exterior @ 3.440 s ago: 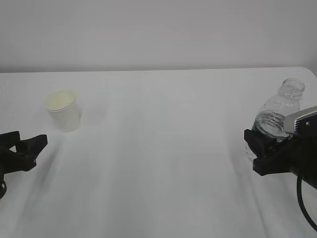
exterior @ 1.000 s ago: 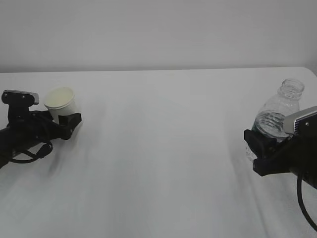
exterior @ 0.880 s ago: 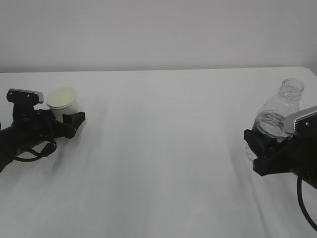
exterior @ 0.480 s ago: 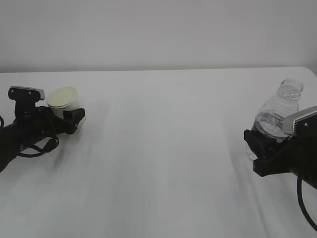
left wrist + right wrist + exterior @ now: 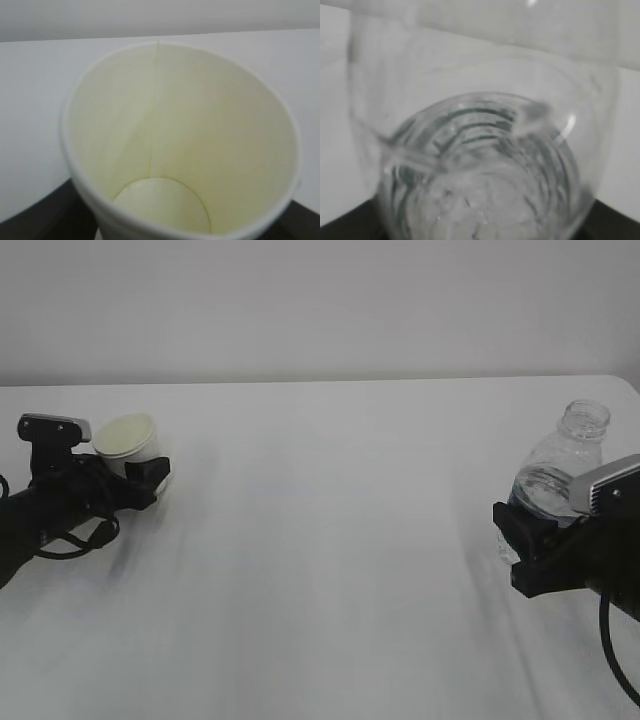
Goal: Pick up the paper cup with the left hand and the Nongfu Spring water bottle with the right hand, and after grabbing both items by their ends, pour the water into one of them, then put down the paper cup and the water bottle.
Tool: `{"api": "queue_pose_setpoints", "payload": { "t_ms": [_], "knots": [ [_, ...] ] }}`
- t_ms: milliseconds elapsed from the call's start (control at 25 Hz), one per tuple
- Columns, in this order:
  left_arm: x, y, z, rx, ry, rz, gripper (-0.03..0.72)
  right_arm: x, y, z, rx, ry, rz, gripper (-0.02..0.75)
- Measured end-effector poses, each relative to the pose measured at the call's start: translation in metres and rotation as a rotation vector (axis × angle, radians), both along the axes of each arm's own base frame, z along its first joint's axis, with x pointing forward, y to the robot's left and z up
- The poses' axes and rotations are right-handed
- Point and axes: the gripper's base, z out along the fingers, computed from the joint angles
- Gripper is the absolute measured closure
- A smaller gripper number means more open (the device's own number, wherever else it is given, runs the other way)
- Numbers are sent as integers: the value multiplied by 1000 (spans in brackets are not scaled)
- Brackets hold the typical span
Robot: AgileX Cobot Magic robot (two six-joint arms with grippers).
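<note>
Near the tabletop's (image 5: 330, 540) left edge you have the paper cup (image 5: 128, 441), a small white tapered cup with a rolled rim and a pale cream-yellow inside; your left wrist view looks straight down into it and shows it dry and empty. Your left hand (image 5: 143, 474) has its fingers on either side of the cup's lower wall, but you cannot tell whether they grip it. Toward the right edge, your right hand (image 5: 522, 540) has its fingers closed on the lower body of the capless Nongfu Spring water bottle (image 5: 562, 465), clear and ribbed, upright, with water (image 5: 480, 200) inside.
</note>
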Motion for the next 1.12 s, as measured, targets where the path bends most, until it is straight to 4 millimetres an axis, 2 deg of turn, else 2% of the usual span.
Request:
{"api": "queue_pose_setpoints", "payload": {
  "t_ms": [440, 880, 1120],
  "knots": [
    [-7, -9, 0, 14, 6, -116, 170, 0, 0, 0, -9, -3, 3, 292],
    [-24, -18, 30, 14, -27, -245, 170, 0, 1, 0, -19, -6, 21, 292],
    [-32, -27, 37, 2, -15, -377, 170, -1, 3, 0, -22, -6, 40, 292]
  ]
}}
